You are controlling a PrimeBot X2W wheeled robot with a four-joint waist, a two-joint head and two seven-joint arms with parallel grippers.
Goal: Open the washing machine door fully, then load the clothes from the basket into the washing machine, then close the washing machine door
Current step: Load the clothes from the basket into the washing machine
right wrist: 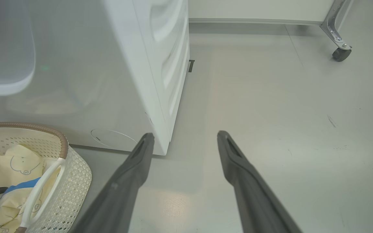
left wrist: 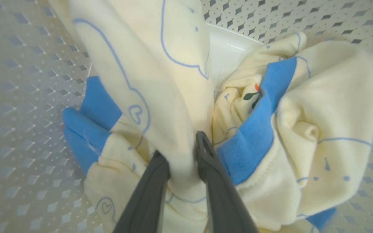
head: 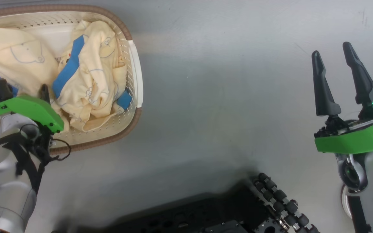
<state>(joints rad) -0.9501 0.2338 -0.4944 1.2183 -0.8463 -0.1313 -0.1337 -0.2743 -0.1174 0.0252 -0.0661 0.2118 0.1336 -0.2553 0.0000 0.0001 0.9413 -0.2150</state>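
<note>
Left gripper: the left gripper [left wrist: 181, 152] is down inside the basket [head: 134, 64], fingers drawn narrow with a fold of cream fabric pinched between them. That looks like a grip to me.
Right gripper: the right gripper [head: 331, 49] hangs over bare floor [head: 222, 97] well to the right, fingers spread wide, nothing in them.
Clothes: the clothes [head: 86, 74] all lie in the basket, a crumpled cream-yellow heap with blue bands. I see none outside it.
Basket: it sits on the floor, just in front of the washing machine [right wrist: 160, 64].
Door step: a pale rounded panel [right wrist: 8, 64] juts out at the top left of the right wrist view. It may be the washing machine door swung out, but I cannot tell that, nor how far it is open.
Step in hand: loading, right at its start, I judge. A garment is pinched but not yet lifted clear.
Left to do: lift this piece, carry it to the drum, come back for whatever remains in the basket, then shut the door.
Progress: early to middle. Nothing looks loaded yet, going by the full heap.
</note>
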